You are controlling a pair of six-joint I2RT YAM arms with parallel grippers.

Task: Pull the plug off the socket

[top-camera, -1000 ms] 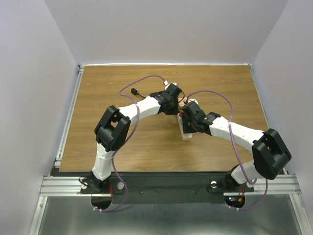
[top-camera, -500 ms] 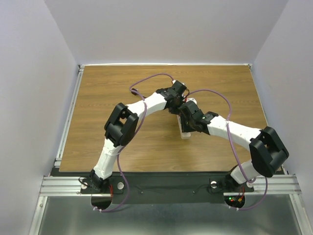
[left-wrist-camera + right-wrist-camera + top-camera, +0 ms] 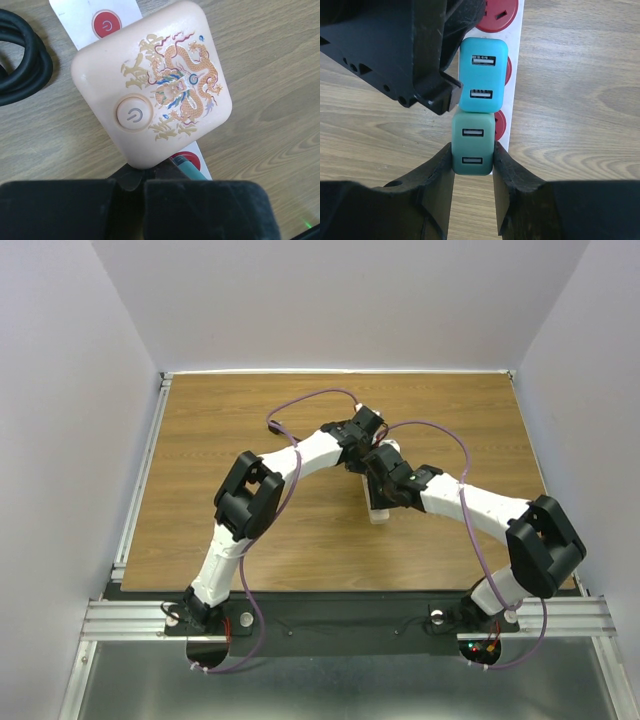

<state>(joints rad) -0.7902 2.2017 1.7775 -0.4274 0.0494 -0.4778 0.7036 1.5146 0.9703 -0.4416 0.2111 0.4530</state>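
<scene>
The socket, a pale power strip with red outlets, lies on the wooden table; it also shows in the top view. A green USB plug and a cyan USB plug sit in it side by side. My right gripper is shut on the green plug, one finger on each side. My left gripper looks shut, its tips low on the strip beside the cyan plug, under a beige dragon-printed block on the strip.
A coil of thick black cord lies on the table just left of the beige block. Both arms meet over the strip at mid-table. Purple cables loop above each arm.
My left arm has moved slightly right and down over the strip. My right arm has shifted slightly and stays over the strip.
</scene>
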